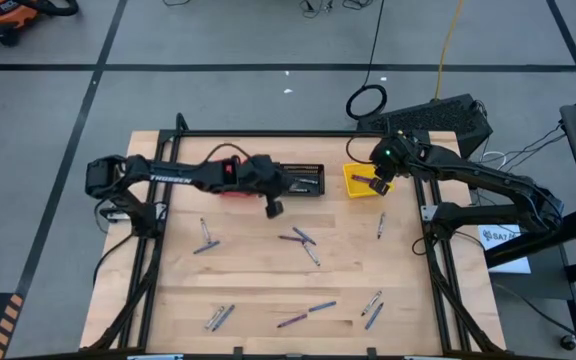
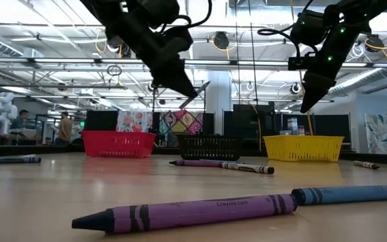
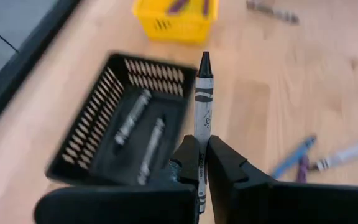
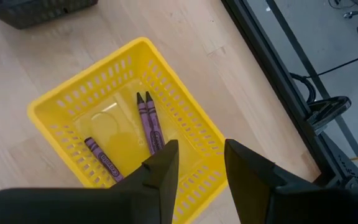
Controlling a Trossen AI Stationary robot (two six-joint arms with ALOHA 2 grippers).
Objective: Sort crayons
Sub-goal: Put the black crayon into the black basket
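**Left fingers grip a grey crayon by the black basket; right fingers open over the yellow basket**

The left gripper (image 3: 202, 163) has its fingers closed on a grey crayon (image 3: 202, 102), which stands out between them with its dark tip pointing away from the wrist. It hangs above the desk (image 1: 268, 280), just beside the black basket (image 3: 92, 134) near the middle of the far edge. Two grey crayons lie inside that basket. From above, the left gripper (image 1: 273, 207) sits just off the basket's near left corner.

The right gripper (image 4: 199, 163) hovers over the yellow basket (image 4: 61, 102) with its fingers apart and nothing between them. Three purple crayons lie on the floor of that basket: two side by side, one apart nearer a wall. From above, the right gripper (image 1: 377, 185) is over this basket, toward the far right corner of the desk.

A red basket (image 2: 118, 143) stands along the far edge, left of the black one; the left arm covers most of it from above.

Loose crayons lie scattered on the desk. A small crossed cluster (image 1: 301, 240) lies near the centre, two lie toward the left side, and one (image 1: 381, 225) toward the right edge. More lie along the near edge: a pair (image 1: 218, 317) left of middle, a purple and a blue one (image 1: 306, 313) near the middle, and two (image 1: 372, 308) to the right. In the low view, a purple crayon (image 2: 187, 214) and a blue crayon (image 2: 351, 195) lie end to end closest to the camera.
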